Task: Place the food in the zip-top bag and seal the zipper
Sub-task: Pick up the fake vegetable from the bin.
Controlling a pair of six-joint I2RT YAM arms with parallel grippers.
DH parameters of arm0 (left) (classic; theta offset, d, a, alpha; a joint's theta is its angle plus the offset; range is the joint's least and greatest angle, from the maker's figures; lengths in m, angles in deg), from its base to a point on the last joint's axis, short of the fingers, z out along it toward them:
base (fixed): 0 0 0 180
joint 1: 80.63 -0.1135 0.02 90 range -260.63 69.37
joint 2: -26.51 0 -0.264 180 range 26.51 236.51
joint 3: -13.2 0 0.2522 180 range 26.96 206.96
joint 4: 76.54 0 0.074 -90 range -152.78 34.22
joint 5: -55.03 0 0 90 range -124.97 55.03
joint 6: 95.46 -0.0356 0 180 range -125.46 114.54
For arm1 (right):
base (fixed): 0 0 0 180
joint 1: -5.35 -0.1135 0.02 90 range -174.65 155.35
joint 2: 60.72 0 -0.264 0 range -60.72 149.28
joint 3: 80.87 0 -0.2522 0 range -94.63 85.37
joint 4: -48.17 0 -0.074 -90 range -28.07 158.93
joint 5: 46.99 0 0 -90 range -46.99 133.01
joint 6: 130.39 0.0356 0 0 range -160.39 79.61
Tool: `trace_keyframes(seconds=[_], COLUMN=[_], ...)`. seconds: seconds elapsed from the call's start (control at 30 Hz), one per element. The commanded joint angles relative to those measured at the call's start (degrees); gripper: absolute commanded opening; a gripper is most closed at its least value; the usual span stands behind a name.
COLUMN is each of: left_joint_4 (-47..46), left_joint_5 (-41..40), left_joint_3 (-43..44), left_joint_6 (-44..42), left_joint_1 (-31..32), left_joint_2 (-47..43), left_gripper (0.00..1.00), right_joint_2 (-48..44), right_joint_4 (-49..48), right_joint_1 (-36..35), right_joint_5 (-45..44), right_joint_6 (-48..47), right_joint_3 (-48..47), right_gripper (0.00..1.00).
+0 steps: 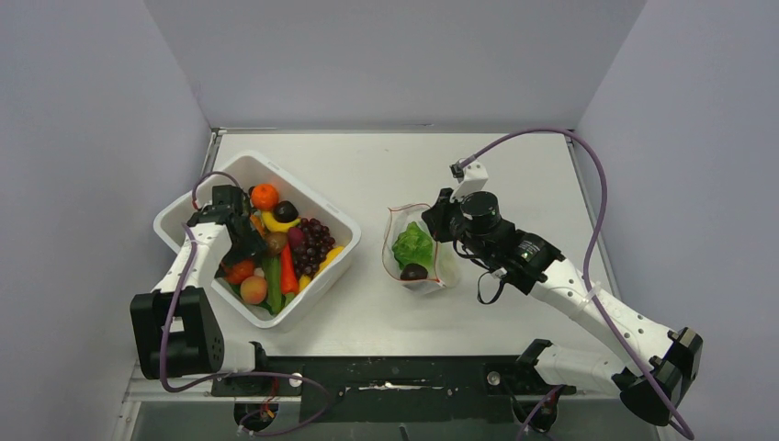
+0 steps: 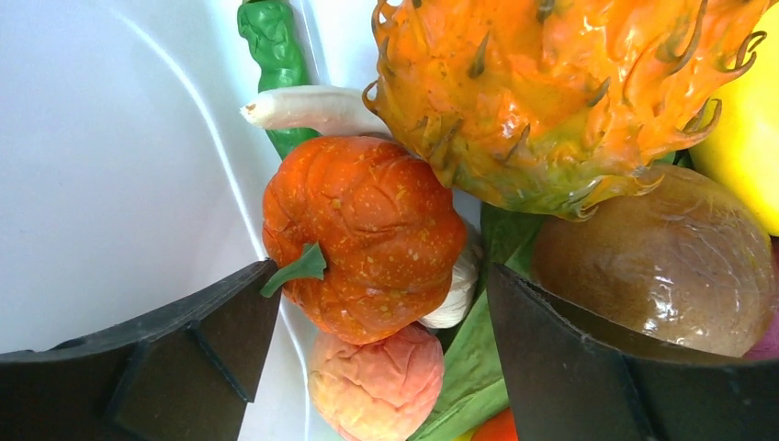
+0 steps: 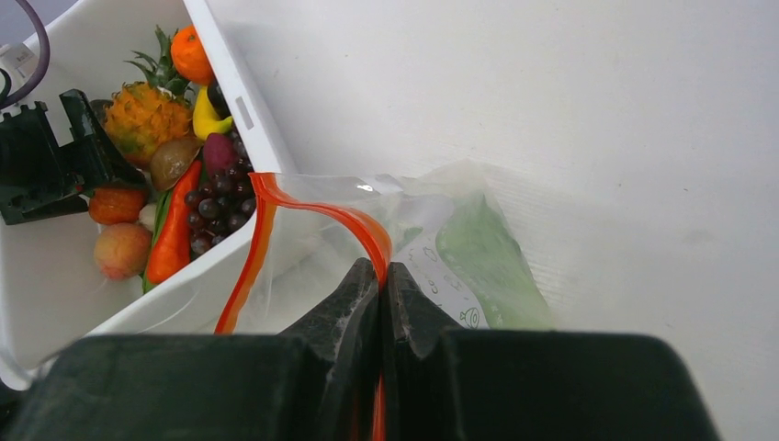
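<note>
The food lies heaped in a white tub [image 1: 326,209]: an orange [image 1: 265,195], grapes [image 1: 315,241], a carrot [image 1: 288,271], a banana [image 1: 276,221]. My left gripper [image 1: 241,241] hangs inside the tub, open. In the left wrist view its fingers [image 2: 211,340] stand apart on either side of a small orange pumpkin [image 2: 363,234] and a peach [image 2: 377,386]. The zip-top bag [image 1: 418,248] stands open on the table and holds green lettuce [image 1: 412,245] and a dark plum [image 1: 413,272]. My right gripper [image 3: 380,271] is shut on the red zipper [image 3: 321,209] at the bag's mouth.
A spiky orange pineapple [image 2: 542,92] and a brown kiwi-like fruit [image 2: 657,262] press close to my left gripper's right finger. The tub's wall [image 3: 230,92] stands just left of the bag. Purple cables [image 1: 588,175] loop over the right arm.
</note>
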Motion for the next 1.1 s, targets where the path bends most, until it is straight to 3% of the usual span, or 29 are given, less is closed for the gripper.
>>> trace_keyframes(seconds=[0.0, 0.23, 0.63, 1.07], left_joint_4=[-4.04, -3.25, -0.66, 0.55], left_joint_5=[2.47, 3.21, 2.15, 7.37], left_joint_3=[0.14, 1.31, 4.83, 8.39], left_joint_6=[0.92, 0.08, -2.24, -3.70], left_joint_1=[-0.35, -0.35, -0.34, -0.32], left_joint_2=[0.06, -0.34, -4.88, -11.25], left_gripper=[0.79, 0.61, 0.54, 0.47], right_joint_2=[-0.90, -1.31, -2.13, -1.05], right_joint_4=[-3.53, -3.47, -3.05, -2.59], right_joint_1=[0.28, 0.38, 0.33, 0.34], right_joint_5=[-1.46, -1.49, -1.19, -0.82], right_joint_6=[-1.13, -1.10, -1.14, -0.46], right_joint_3=[-1.39, -1.11, -1.72, -1.89], right_gripper=[0.00, 0.00, 0.00, 0.00])
